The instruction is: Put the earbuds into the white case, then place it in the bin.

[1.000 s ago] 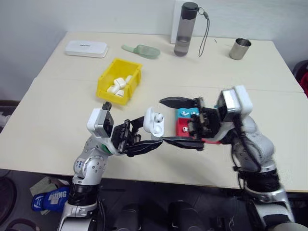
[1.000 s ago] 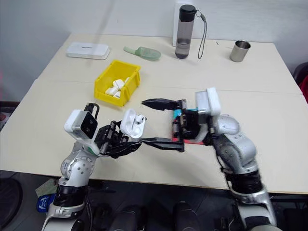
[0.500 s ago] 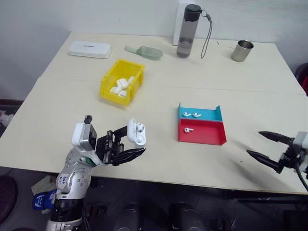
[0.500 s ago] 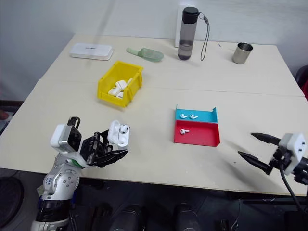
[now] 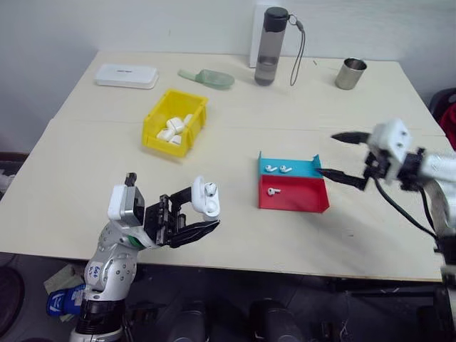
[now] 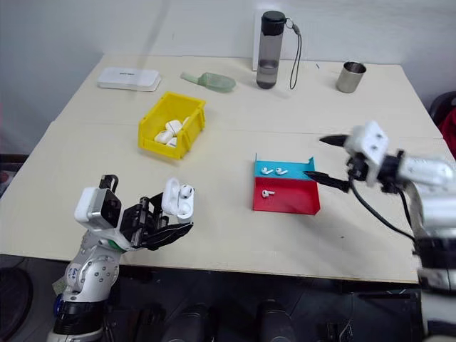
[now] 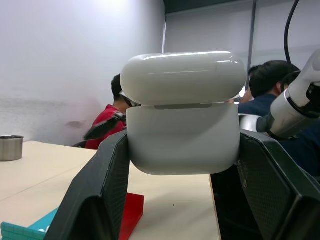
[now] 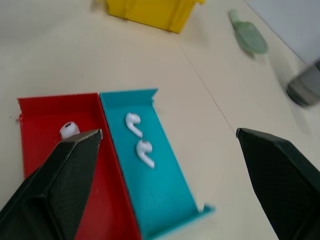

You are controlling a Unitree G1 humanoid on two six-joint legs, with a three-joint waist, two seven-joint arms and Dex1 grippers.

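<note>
My left gripper [image 5: 204, 216] is shut on the white case [image 5: 207, 200], held above the table's near left part with its lid flipped open. In the left wrist view the case [image 7: 182, 130] sits between the two black fingers [image 7: 95, 200]. Three earbuds lie in the trays: two [image 5: 271, 169] [image 5: 285, 169] in the blue tray [image 5: 305, 171], one [image 5: 273, 191] in the red tray [image 5: 303, 199]. My right gripper [image 5: 326, 153] hangs open just right of the trays with nothing in it. At the left stands the yellow bin [image 5: 162, 146], holding several white cases.
Along the far edge lie a flat white box [image 5: 127, 75], a green scoop [image 5: 208, 77], a grey bottle [image 5: 267, 46] and a metal cup [image 5: 350, 73]. People sit behind the table in the left wrist view.
My right gripper, open, drew away from the case to the near right edge, then swung up beside the trays. My left gripper moved a little left and down with the case.
</note>
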